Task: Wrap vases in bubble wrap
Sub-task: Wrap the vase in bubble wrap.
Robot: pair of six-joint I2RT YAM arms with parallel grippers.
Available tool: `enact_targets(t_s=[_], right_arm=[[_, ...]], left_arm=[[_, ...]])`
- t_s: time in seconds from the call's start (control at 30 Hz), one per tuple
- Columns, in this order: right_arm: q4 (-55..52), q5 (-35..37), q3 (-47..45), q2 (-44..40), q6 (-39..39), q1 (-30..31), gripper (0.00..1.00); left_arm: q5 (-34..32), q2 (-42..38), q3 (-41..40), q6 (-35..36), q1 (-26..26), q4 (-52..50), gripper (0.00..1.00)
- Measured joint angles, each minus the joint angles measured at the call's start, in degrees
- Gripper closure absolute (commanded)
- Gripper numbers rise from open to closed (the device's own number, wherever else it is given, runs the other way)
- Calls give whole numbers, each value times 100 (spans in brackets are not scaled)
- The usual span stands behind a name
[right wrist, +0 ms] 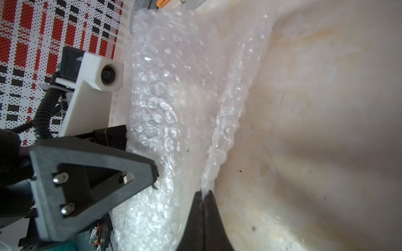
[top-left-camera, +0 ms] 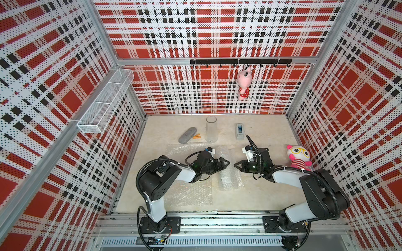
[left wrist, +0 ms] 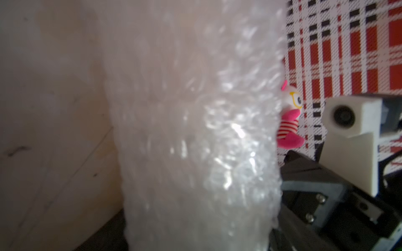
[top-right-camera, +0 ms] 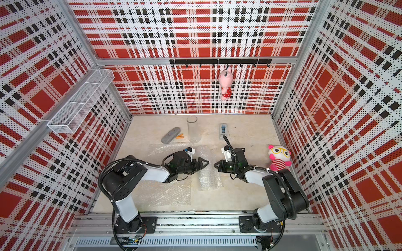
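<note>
Bubble wrap roll (top-left-camera: 230, 178), lengthwise front-to-back — edge tight in right gripper (right wrist: 203, 195); left gripper (top-left-camera: 227, 162) spread unclear.

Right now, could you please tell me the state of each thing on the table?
Glass vase: upright, unwrapped.
Bubble wrap roll: lying, rolled up.
Bubble wrap sheet: spread flat.
Left gripper: open.
Right gripper: shut on the roll's flap.

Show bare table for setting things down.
Free: back-right table, between tape dispenser and striped plush; front-right, between bubble-wrap roll and right arm. Crowded: centre, left gripper and right gripper flank the roll; flat bubble-wrap sheet covers front-left; grey case, orange clip, glass vase line the back-left.
</note>
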Motion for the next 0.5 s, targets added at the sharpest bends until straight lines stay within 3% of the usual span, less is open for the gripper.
enact_targets(t_s=[0.5], right_arm=[[-358, 2, 120, -247, -70, 0, 100]], left_arm=[[-507, -201, 592, 933, 33, -1663, 2]])
